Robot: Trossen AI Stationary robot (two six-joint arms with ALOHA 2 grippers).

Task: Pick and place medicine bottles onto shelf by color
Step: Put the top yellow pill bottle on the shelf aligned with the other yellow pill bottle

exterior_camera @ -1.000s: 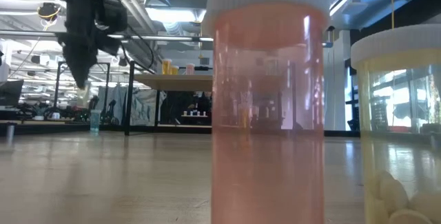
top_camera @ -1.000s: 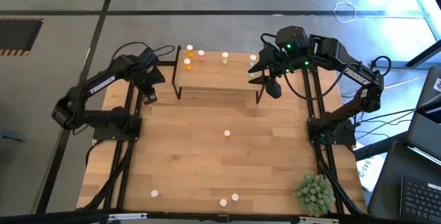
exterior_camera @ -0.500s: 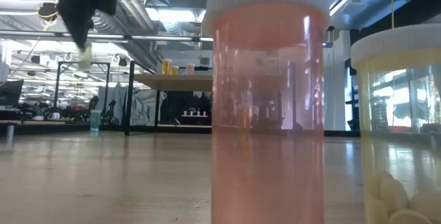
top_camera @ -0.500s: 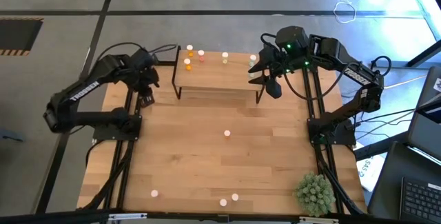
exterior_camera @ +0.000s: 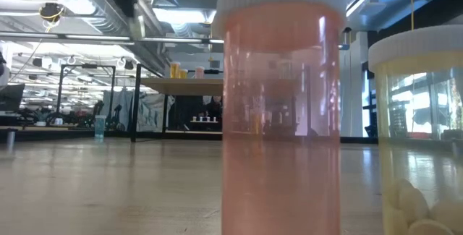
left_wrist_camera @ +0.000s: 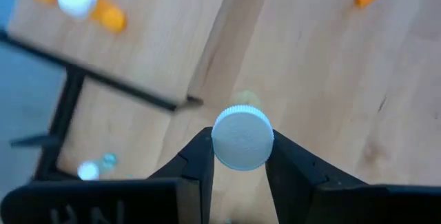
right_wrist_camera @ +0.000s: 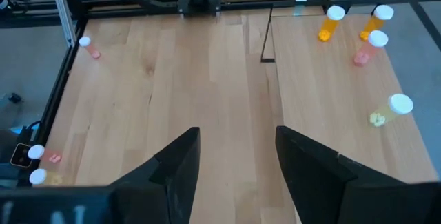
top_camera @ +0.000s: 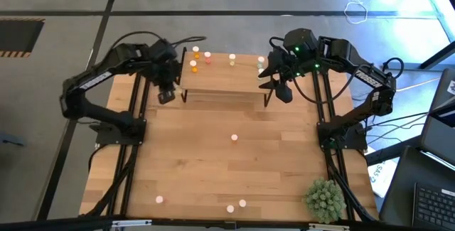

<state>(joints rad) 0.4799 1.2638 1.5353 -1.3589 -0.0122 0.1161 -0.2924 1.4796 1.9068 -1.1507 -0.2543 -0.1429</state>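
- The shelf (top_camera: 222, 75) is a small flat board of pale wood on thin black legs. It stands at the far end of the big wooden table (top_camera: 213, 160).
- The left gripper (left_wrist_camera: 238, 156) is up in the air, just beside the shelf's left end. Its two dark fingers are closed partway round a little bottle (left_wrist_camera: 242, 137) with a round, ridged white cap. The bottle's body is mostly hidden under the cap, and I cannot tell its color.
- The right gripper (right_wrist_camera: 234, 156) hangs over the shelf's right end. Its fingers are spread wide and hold nothing.
- On the shelf's top stand small round bottles with white caps: orange bottles (top_camera: 194, 60) near the left end, a red-pink one (right_wrist_camera: 368, 47) beside them, and a pale yellow one (right_wrist_camera: 390, 109) nearer the middle.
- One bottle (top_camera: 234, 138) stands alone on the table in front of the shelf, with lots of bare smooth wood all round it.
- More white caps (top_camera: 236, 205) sit along the table edge farthest from the shelf, with another (top_camera: 159, 200) toward the left corner.
- A see-through pink bottle (exterior_camera: 281, 105) and a yellowish one (exterior_camera: 419, 134) with small pale pills inside stand very close to the low camera.
- A spiky green plant ball (top_camera: 325, 199) sits at the table corner far from the shelf, on the right side.
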